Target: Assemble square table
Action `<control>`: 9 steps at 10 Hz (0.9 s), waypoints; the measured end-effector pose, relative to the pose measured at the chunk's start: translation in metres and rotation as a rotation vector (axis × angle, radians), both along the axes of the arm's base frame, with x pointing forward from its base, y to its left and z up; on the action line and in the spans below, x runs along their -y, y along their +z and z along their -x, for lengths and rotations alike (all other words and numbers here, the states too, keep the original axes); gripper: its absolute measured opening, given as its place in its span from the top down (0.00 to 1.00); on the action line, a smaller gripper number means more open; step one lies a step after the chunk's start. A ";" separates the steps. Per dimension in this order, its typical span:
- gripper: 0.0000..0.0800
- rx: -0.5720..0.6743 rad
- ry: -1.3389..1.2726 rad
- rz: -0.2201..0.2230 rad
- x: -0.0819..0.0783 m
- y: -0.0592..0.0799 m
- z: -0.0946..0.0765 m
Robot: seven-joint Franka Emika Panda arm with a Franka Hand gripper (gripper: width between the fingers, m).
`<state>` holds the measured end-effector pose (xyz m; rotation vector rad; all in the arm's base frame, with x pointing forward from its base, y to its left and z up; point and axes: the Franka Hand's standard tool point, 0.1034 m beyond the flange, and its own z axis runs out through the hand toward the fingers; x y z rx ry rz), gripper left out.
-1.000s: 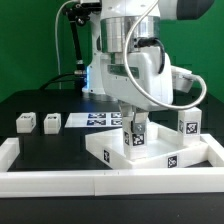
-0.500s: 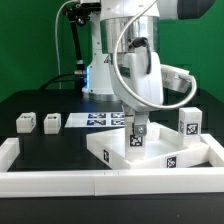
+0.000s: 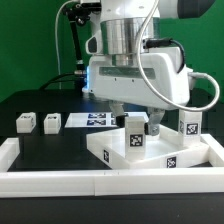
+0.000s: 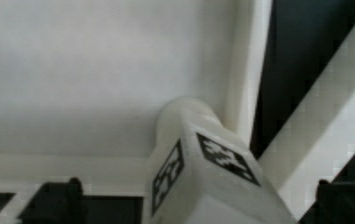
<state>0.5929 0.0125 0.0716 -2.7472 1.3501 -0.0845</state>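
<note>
One long low white wall [image 3: 60, 182] runs across the nearest edge of the black worktop [image 3: 45, 145]. Just behind it lies the large white square plastic panel with a raised rim [image 3: 105, 152], turned corner-on toward the wall, with a small black-white tag [image 3: 172, 159] on its near right rim. A small white tagged block leg [image 3: 134, 138] stands upright on the panel, at its near corner.

The two-finger hand [image 3: 138, 121] hangs over the top of that leg, released: its jaws are spread wide to either side of the block, and in the wrist view the dark fingertips [image 4: 58, 198] stand clear of the leg [image 4: 200, 165].

Farther back, a second white tagged leg [image 3: 188, 124] stands upright by the panel's far right edge; whether it rests on the panel or behind it cannot be told. On the exterior view's left, two more small white tagged legs [image 3: 25, 122] [image 3: 50, 122] sit side by side on the worktop, well apart from the panel. The marker board [image 3: 92, 120] lies flat between them and the hand.
</note>
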 end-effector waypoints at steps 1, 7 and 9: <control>0.19 0.003 0.127 0.008 0.000 0.001 0.000; 0.19 0.011 0.617 0.039 0.001 0.000 0.001; 0.19 0.009 0.751 0.063 0.002 0.000 0.002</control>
